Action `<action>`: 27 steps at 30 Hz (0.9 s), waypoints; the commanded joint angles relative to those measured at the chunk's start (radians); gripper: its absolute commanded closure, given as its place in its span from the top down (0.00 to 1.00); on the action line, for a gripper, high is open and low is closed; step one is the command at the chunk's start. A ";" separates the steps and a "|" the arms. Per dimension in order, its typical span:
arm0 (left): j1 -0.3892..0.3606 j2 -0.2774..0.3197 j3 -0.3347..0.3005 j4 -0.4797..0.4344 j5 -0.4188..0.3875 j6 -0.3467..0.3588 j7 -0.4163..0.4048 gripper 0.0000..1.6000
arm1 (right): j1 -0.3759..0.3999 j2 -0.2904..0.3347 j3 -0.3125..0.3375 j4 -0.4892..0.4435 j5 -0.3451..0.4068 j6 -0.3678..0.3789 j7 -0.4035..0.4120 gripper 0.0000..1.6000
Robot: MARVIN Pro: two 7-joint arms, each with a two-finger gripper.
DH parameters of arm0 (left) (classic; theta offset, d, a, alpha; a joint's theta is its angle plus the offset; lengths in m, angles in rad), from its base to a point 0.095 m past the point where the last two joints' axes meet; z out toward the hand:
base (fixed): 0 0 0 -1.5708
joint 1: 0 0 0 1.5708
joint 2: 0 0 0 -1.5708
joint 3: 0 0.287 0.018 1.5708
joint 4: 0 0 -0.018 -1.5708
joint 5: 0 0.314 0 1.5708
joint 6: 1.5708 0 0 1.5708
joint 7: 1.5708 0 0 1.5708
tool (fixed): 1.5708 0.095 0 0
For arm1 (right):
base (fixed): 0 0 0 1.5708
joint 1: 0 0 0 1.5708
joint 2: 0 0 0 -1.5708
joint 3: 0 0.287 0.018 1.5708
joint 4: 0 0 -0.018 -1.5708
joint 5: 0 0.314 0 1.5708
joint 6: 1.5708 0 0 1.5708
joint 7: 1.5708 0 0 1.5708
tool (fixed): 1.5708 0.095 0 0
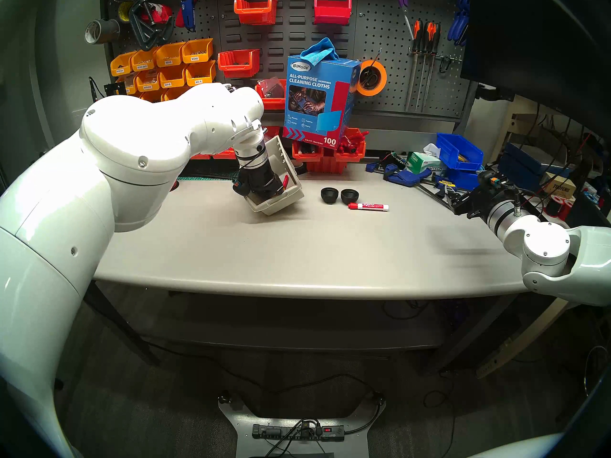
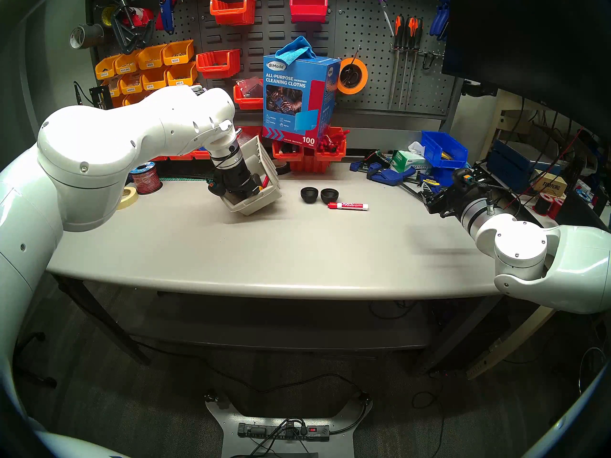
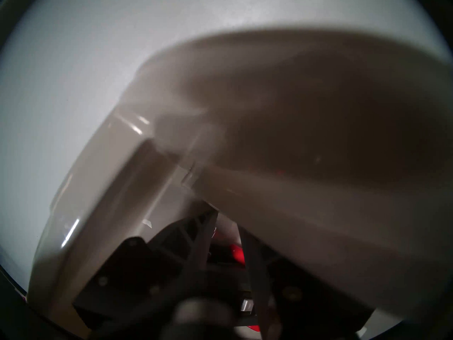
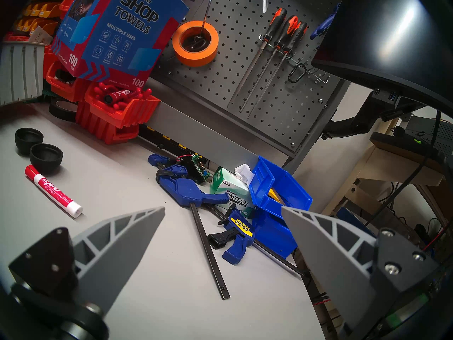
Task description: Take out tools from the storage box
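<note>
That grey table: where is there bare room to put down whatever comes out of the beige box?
Bare tabletop runs along the whole near edge, in front of the beige box, the two black cups and the marker. The gap between box and cups is narrower. The far right is crowded with blue clamps and blue bins.

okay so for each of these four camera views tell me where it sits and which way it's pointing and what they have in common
Head stereo left: on the head, looking down at the gray table; both arms show, the left gripper inside the beige bin.
Head stereo right: nearly the same picture; the bin is tilted.
Left wrist: on the left wrist, pointing into the bin; its dark fingers show, something red between them.
Right wrist: tilted, facing the pegboard; open right gripper.
Shared: the Expo marker and two black cups appear in head and right-wrist views.
</note>
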 commanded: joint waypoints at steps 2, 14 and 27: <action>0.006 0.005 0.025 -0.026 0.020 0.010 0.075 0.68 | 0.017 -0.006 0.005 -0.003 0.002 -0.005 -0.003 1.00; -0.049 0.020 0.048 -0.041 0.041 0.021 0.102 1.00 | 0.021 -0.012 -0.002 -0.004 0.006 -0.009 -0.004 1.00; -0.125 0.036 0.053 -0.044 0.047 0.030 0.116 1.00 | 0.023 -0.017 -0.008 -0.005 0.008 -0.013 -0.004 1.00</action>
